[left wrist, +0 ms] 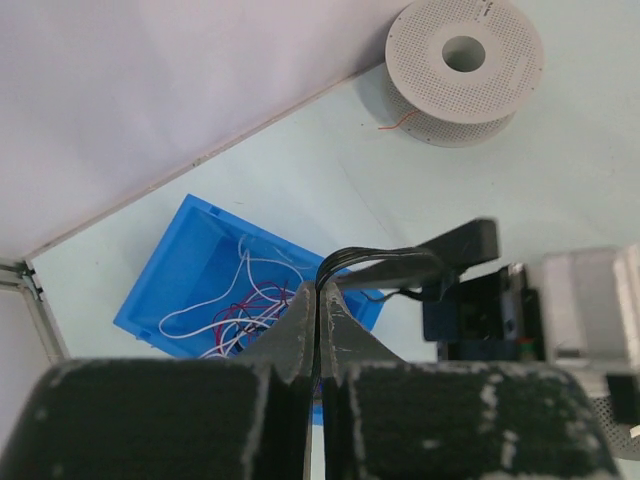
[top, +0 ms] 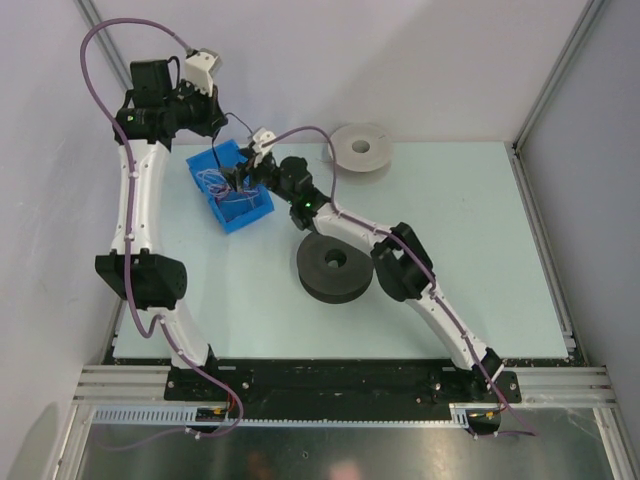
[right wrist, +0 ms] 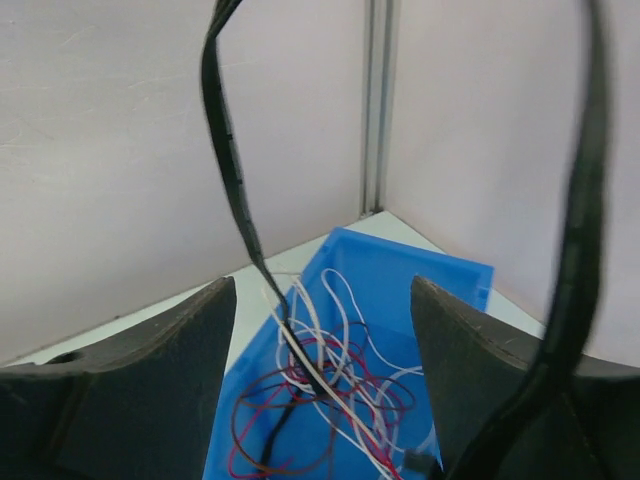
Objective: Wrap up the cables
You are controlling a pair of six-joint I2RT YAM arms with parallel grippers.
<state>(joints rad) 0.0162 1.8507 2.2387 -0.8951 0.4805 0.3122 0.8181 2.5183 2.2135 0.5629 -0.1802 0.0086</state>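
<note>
- Over the blue bin [right wrist: 450, 268], my right gripper [right wrist: 322, 305] is hovering wide open, empty;
- my left gripper [left wrist: 317, 300], higher, is pinching the black cable [left wrist: 385, 257], which is hanging down between my right jaws.

My left arm [top: 135, 200] and right arm [top: 445, 320] are white tubes between bulky black joints, each trailed by a thin purple hose [top: 130, 21]. A green light [top: 307, 207] glows near my right wrist. My fingers [left wrist: 150, 420] are matte black, scuffed white.
</note>
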